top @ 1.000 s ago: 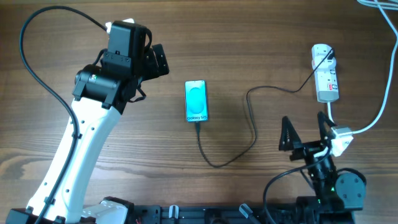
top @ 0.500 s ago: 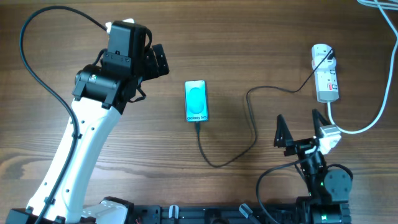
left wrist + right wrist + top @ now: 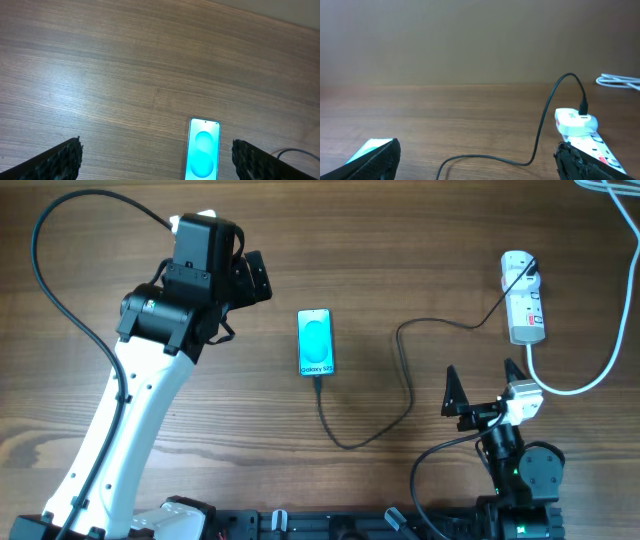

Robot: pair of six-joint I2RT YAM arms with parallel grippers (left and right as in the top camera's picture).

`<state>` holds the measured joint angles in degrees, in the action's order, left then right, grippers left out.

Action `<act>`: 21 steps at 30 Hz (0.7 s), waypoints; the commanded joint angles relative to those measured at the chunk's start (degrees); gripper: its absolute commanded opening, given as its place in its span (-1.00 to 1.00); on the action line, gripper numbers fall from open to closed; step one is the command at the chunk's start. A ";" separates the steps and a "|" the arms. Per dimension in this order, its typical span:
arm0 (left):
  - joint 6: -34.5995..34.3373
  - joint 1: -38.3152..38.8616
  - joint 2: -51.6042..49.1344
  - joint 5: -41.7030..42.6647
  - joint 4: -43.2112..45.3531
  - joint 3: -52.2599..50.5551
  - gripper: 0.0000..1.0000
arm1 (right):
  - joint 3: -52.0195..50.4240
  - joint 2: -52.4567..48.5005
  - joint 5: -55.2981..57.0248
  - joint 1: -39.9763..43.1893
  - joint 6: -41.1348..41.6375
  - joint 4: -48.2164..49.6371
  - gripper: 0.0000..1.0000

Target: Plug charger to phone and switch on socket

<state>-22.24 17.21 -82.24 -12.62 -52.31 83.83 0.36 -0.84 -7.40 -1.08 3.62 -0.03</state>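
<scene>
The phone (image 3: 315, 342) lies flat mid-table with its teal screen lit; it also shows in the left wrist view (image 3: 203, 149). The charger, a thin black cable (image 3: 405, 370), runs from the phone's near end, where its plug tip (image 3: 319, 380) touches the phone, in a loop to the socket (image 3: 525, 308), a white strip at the far right. My left gripper (image 3: 256, 278) is open and empty, left of the phone and apart from it (image 3: 157, 162). My right gripper (image 3: 481, 377) is open and empty, near the front right, short of the socket (image 3: 582, 121); the cable (image 3: 540, 135) passes between its fingers' view (image 3: 477, 162).
A thick white cord (image 3: 600, 375) curves from the socket's near end up the right edge of the table. The robots' own black wire (image 3: 60, 260) arcs at far left. The table is bare brown wood around the phone.
My right gripper has drawn back from the white cord, moving a little left and down toward the table. The left arm, phone, cable and socket have not moved.
</scene>
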 commanded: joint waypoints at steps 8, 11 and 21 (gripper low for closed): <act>-0.72 -0.11 -0.33 -0.94 0.15 -0.15 1.00 | -0.02 0.66 1.97 0.02 -4.92 -0.13 0.99; -0.72 -0.11 -0.33 -0.94 0.15 -0.15 1.00 | -0.02 0.66 1.36 0.02 -4.94 0.20 0.99; -0.72 -0.11 -0.33 -0.94 0.15 -0.15 1.00 | -0.02 0.63 1.36 0.02 -4.94 0.20 0.99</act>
<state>-22.24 17.21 -82.24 -12.62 -52.31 83.83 0.36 -0.84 -6.39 -1.08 -0.34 -0.03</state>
